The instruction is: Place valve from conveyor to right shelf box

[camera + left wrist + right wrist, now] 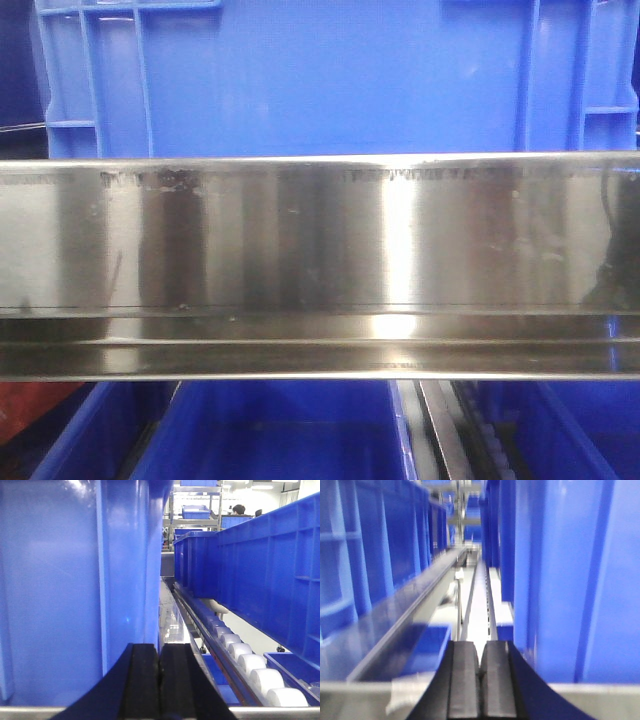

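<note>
You are seeing both claws pressed together and empty, left claw (pixel 160 680), right claw (pixel 480 680); no valve showing among blue bins (pixel 300 80), but a roller conveyor is, just right of the left claw

Blue plastic shelf box (pixel 330 70), ribbed wall, upright, just behind steel shelf rail (pixel 320 260), top of front view

Left gripper (pixel 160 685): black pads are pressing together, no gap showing, nothing between them; fingers are pointing level along the roller track (pixel 250 667), which is running just to their right. Right gripper (pixel 480 680): pads are likewise meeting at a thin seam, nothing between them, pointing level. Neither arm is showing in the front view.
</note>
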Robot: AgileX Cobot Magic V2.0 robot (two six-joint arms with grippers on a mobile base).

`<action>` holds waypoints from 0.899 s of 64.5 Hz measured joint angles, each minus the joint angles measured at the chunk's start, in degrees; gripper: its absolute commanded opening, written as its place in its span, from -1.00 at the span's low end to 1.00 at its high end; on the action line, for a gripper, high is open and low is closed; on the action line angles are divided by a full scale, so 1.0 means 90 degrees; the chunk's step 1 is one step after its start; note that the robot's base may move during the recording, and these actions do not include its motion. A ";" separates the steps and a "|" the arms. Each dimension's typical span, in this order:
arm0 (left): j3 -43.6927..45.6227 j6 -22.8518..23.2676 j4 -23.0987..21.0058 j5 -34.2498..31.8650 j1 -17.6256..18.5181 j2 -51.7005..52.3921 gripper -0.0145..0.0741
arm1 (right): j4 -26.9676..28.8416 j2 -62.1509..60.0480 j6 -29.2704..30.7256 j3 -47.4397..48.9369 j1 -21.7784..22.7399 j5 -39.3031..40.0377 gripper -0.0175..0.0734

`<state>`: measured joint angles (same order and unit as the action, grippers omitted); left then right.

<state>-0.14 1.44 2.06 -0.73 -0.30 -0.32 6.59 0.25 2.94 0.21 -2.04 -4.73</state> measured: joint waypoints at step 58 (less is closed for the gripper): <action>0.0000 0.0000 0.0000 0.0000 0.0000 0.0000 -0.92 | 0.0000 -0.0011 -0.0011 -0.0008 0.0000 0.0159 -0.95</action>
<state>-0.14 1.44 2.06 -0.73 -0.30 -0.32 6.59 0.15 2.83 0.13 -2.04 -3.30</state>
